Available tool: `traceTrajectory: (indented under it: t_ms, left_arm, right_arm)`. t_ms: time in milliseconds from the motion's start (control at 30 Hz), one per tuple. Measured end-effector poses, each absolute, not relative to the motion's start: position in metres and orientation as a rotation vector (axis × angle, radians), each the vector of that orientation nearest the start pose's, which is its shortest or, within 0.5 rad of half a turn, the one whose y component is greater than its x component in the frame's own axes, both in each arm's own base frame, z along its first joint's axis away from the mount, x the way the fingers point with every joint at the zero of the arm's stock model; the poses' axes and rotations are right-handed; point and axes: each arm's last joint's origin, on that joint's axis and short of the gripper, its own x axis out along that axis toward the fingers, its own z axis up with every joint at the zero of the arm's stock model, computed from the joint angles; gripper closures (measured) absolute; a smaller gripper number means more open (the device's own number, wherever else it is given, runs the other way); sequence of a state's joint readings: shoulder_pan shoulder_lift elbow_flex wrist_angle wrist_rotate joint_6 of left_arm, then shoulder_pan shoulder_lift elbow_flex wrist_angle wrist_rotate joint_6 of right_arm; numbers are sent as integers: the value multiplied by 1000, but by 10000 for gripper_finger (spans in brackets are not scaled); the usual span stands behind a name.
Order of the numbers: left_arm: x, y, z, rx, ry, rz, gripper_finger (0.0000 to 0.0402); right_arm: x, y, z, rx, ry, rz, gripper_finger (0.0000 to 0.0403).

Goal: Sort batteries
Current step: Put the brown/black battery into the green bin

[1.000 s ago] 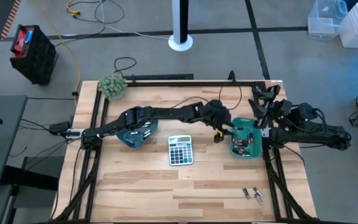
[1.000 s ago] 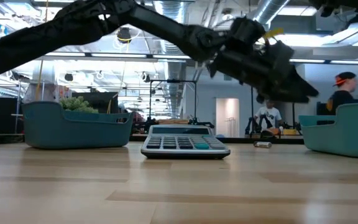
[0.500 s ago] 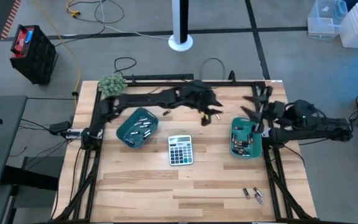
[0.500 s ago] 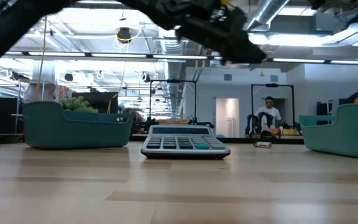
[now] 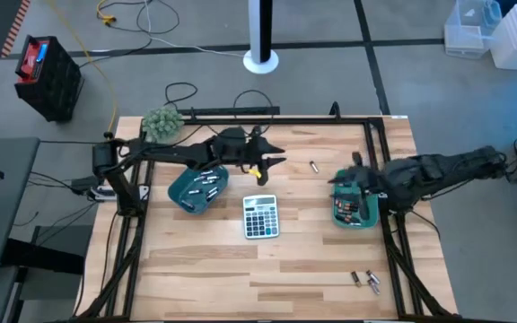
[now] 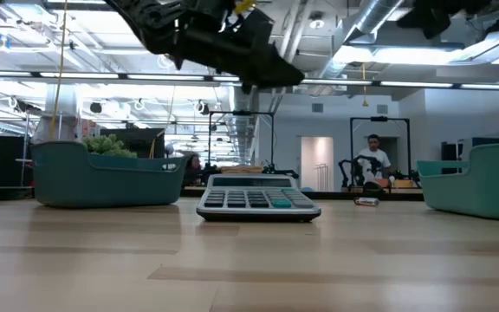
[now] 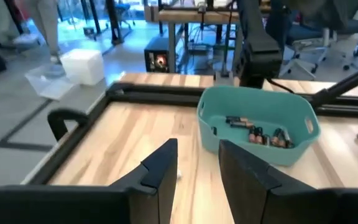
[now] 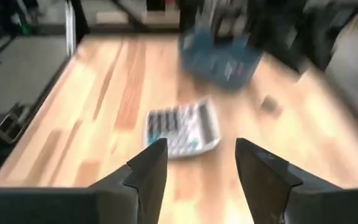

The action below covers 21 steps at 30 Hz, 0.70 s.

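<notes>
Batteries (image 5: pixel 350 207) fill the right teal tray (image 5: pixel 367 220), more lie in the left tray (image 5: pixel 185 198), one rests alone on the counter (image 5: pixel 313 165). Left gripper (image 5: pixel 277 162) hovers partly open, empty; right gripper (image 5: pixel 337 178) stands open, empty, above the right tray.

- the table (image 5: pixel 267 260) looks like pale butcher-block wood, planks jointed in strips, smooth with a soft satin sheen in the low view.
- the two trays (image 5: pixel 196 189) look like moulded teal plastic, smooth and slightly glossy at the rim.
- the batteries (image 7: pixel 253 132) look metallic, with dark and copper-toned jackets and silvery ends.
- the calculator (image 5: pixel 260 216) looks like grey plastic, matt, with mostly dark keys.
- the left gripper (image 7: pixel 197 171) has dark matt fingers, seemingly plastic or coated metal.
- the right gripper (image 8: pixel 197 171) has the same dark matt finish.
- the table frame (image 5: pixel 240 112) looks like black painted metal.
</notes>
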<state>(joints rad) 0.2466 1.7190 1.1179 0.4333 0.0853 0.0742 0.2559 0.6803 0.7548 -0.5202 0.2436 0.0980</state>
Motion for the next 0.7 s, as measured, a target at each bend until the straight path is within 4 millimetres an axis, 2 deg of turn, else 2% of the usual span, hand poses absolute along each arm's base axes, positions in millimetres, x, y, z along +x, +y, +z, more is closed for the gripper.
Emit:
traceTrajectory:
  t_ms: [167,300,400,533,700]
  left_arm:
    - [379,83,256,21,193,124,290]
    - [382,68,256,40,201,74,290]
    - [380,61,263,46,183,58,290]
    - [372,51,281,76,139,38,290]
    - [362,33,295,132,148,-11,290]
  right_arm:
    - [168,59,294,113,719,12,171]
    - [189,95,283,160,937,2,164]
    - [200,125,277,185,1042,-21,164]
    - [206,166,267,234,1141,-69,164]
    - [198,213,249,306,1251,-168,164]
